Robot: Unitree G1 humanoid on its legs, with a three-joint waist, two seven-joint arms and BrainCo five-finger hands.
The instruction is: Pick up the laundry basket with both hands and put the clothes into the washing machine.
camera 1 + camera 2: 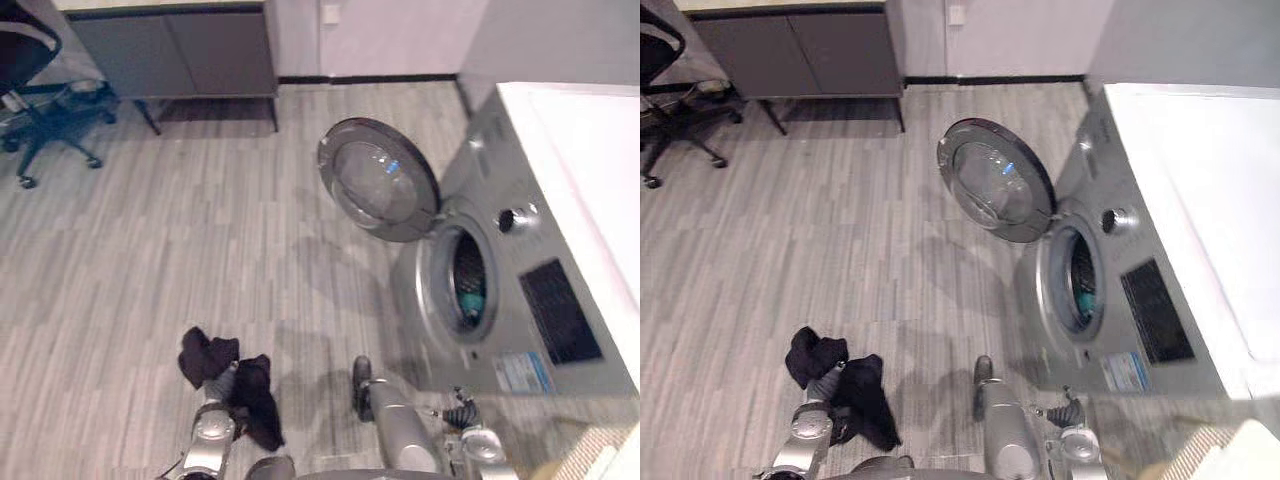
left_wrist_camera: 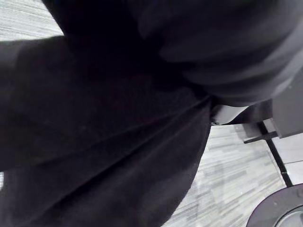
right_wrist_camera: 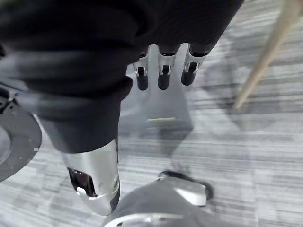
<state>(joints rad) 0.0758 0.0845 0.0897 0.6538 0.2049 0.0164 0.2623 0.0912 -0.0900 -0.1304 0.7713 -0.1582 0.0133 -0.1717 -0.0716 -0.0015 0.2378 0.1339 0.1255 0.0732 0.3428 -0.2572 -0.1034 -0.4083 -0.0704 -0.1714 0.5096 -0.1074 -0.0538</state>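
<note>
A dark garment (image 1: 250, 392) hangs bunched around my left hand (image 1: 222, 383) at the lower left, above the floor; in the left wrist view the garment (image 2: 104, 123) hides the fingers. My right hand (image 3: 163, 75) is open, its fingers straight over the floor and holding nothing; it also shows at the bottom middle, my right hand (image 1: 362, 382). The grey washing machine (image 1: 530, 300) stands at the right with its round door (image 1: 378, 180) swung open. Something teal (image 1: 472, 298) lies in the drum. A beige woven basket's rim (image 1: 592, 458) shows in the lower right corner.
A dark cabinet on legs (image 1: 175, 55) stands against the far wall, with an office chair (image 1: 40, 110) at the far left. The machine's white top (image 1: 590, 170) runs along the right side. Wood-look floor (image 1: 200, 250) spreads between them.
</note>
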